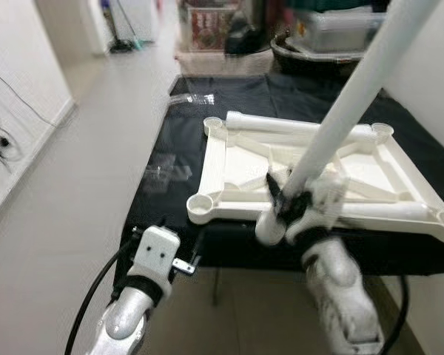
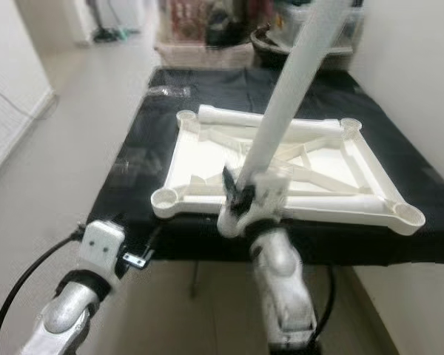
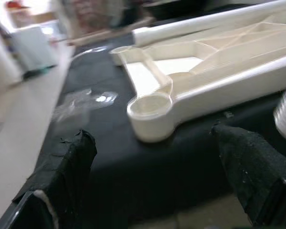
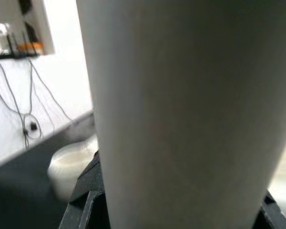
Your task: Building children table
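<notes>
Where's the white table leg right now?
The white table leg is held in the right gripper, slanting up over the near edge of the upside-down white tabletop on the black-covered table.

The tabletop (image 1: 237, 166), centre frame, is cream-white all over, plain, as is the leg (image 1: 348, 111) slanting to the upper right. The cloth (image 1: 170, 148) beneath is solid black. The floor (image 1: 66, 214) at left is pale grey-beige, the wall (image 1: 15, 66) white. Both arms are silver with black fingers (image 3: 66, 162). A cable (image 1: 89, 296) at lower left is black.
</notes>
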Controlling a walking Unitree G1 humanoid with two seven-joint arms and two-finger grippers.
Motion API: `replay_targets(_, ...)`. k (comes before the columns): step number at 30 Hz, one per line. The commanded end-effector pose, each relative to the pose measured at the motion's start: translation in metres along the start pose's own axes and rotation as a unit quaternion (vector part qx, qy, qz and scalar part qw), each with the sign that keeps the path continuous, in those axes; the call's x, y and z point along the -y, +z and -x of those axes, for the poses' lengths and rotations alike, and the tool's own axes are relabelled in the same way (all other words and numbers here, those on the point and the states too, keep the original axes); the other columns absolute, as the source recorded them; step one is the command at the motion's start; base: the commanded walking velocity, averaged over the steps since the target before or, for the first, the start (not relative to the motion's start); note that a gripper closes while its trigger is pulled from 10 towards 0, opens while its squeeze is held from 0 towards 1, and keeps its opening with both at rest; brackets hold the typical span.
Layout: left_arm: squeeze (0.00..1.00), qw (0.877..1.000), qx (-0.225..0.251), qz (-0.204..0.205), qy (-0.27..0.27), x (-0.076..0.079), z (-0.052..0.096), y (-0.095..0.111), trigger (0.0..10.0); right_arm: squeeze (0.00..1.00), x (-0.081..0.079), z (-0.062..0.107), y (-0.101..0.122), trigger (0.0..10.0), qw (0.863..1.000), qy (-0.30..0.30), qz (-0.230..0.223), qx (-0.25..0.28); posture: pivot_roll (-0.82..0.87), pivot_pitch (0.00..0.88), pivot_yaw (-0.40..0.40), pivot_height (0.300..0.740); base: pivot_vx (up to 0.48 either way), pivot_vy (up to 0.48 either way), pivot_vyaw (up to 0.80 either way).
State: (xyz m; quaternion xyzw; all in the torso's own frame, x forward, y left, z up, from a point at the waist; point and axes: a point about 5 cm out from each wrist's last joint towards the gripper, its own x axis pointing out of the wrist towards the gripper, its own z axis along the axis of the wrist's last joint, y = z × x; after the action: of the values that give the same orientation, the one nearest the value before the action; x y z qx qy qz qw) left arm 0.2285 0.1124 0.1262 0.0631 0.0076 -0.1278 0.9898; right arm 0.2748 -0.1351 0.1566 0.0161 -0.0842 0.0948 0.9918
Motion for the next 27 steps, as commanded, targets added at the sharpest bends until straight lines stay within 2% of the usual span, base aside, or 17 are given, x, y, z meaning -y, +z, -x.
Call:
replay_targets(1, 0.0, 1.0, 0.0, -0.012, -0.004, 0.001, -0.002, -0.001, 10.0, 0.0, -0.005, 0.004, 0.009, 10.0, 1.0, -0.007, 0.001, 0.028, 0.04, 0.0, -0.031, 0.74, -0.48, 0.0, 0.0)
replay_targets(8, 0.0, 1.0, 0.0, -0.012, -0.005, 0.002, -0.005, -0.002, 10.0, 0.0, -0.011, 0.007, 0.012, 10.0, 0.999, -0.012, -0.017, 0.028, 0.03, 0.0, -0.033, 0.74, -0.48, 0.0, 0.0)
replay_targets(10, 0.0, 1.0, 0.0, -0.012, -0.004, 0.002, -0.005, -0.003, 10.0, 0.0, -0.013, 0.01, 0.009, 10.0, 1.0, -0.006, -0.011, 0.022, 0.03, 0.0, -0.038, 0.74, -0.476, 0.0, 0.0)
replay_targets(12, 0.0, 1.0, -0.004, -0.015, -0.003, 0.003, -0.006, -0.004, 10.0, 0.0, -0.016, 0.015, 0.0, 10.0, 1.0, 0.007, 0.024, -0.003, 0.03, 0.003, -0.04, 0.74, -0.476, 0.0, 0.0)
replay_targets(13, 0.0, 1.0, -0.004, -0.015, -0.003, 0.003, -0.006, -0.004, 10.0, 0.0, -0.016, 0.015, 0.0, 10.0, 1.0, 0.007, 0.024, -0.003, 0.03, 0.003, -0.04, 0.74, -0.476, 0.0, 0.0)
replay_targets(14, 0.0, 1.0, -0.002, -0.015, -0.002, 0.003, -0.006, -0.004, 10.0, 0.0, -0.018, 0.018, -0.007, 10.0, 0.999, 0.019, 0.041, -0.017, 0.03, 0.004, -0.041, 0.74, 0.0, 0.0, 0.0)
replay_targets(19, 0.0, 1.0, 0.002, -0.013, -0.006, 0.004, -0.007, -0.004, 10.0, 0.0, -0.027, 0.025, -0.026, 10.0, 0.996, 0.04, 0.057, -0.063, 0.04, 0.001, -0.045, 0.74, 0.0, 0.0, 0.0)
replay_targets(27, 0.0, 1.0, -0.004, -0.008, 0.003, 0.004, -0.005, -0.004, 10.0, 0.0, -0.031, 0.025, -0.024, 10.0, 0.995, 0.056, 0.054, -0.063, 0.03, 0.004, -0.043, 0.74, 0.0, 0.0, 0.0)
